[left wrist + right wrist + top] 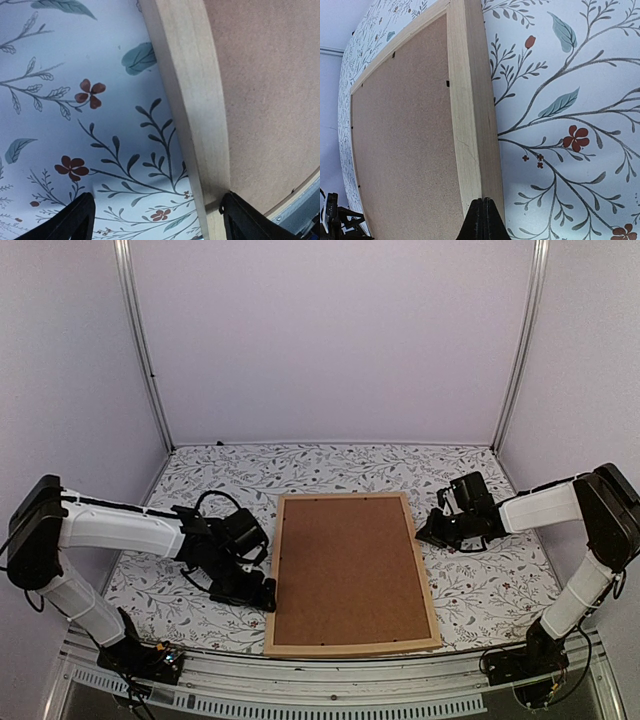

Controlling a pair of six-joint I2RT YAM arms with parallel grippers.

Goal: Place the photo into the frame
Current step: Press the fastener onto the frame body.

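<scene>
The frame [350, 647], thin light wood, lies face down in the middle of the table, with a brown backing board [348, 570] filling it. The photo is hidden. My left gripper [262, 592] is open at the frame's left rim near its front corner. In the left wrist view the left gripper [159, 222] straddles the frame's rim [192, 100], one finger over the cloth and the other over the backing board [270, 90]. My right gripper [425, 537] is shut, with its tip against the right rim. The right wrist view shows the right gripper [482, 220] touching the frame [470, 115].
A floral tablecloth [200, 480] covers the table. Plain walls and two metal posts [145, 350] close in the back and sides. A metal rail [330, 680] runs along the near edge just below the frame's front side.
</scene>
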